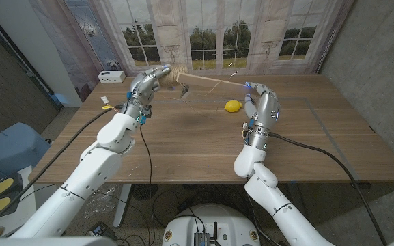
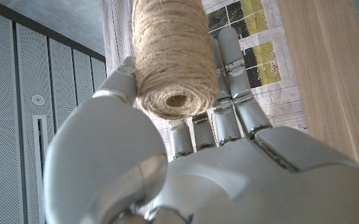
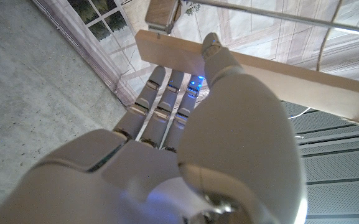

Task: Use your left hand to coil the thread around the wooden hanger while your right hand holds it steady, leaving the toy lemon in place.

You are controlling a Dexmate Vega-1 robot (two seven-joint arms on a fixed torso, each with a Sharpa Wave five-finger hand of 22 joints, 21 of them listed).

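Holding the hanger point(image 1: 207, 83) up over the table point(image 1: 183, 137), above and behind the lemon point(image 1: 233, 106): my right hand point(image 1: 263, 106) grips one end, my left hand point(image 1: 145, 85) lifts the spool point(image 1: 174, 72) by the other. At my left wrist, fingers point(image 2: 229, 93) clasp the spool of thread point(image 2: 173, 56). At my right wrist, thumb and fingers pinch the wooden bar point(image 3: 260, 78). I reckon we're mid-coil; next, pass the spool around the hanger, clear of the lemon.

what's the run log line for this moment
left hand: holds twine spool | right hand: holds wooden hanger up | toy lemon: on table, untouched
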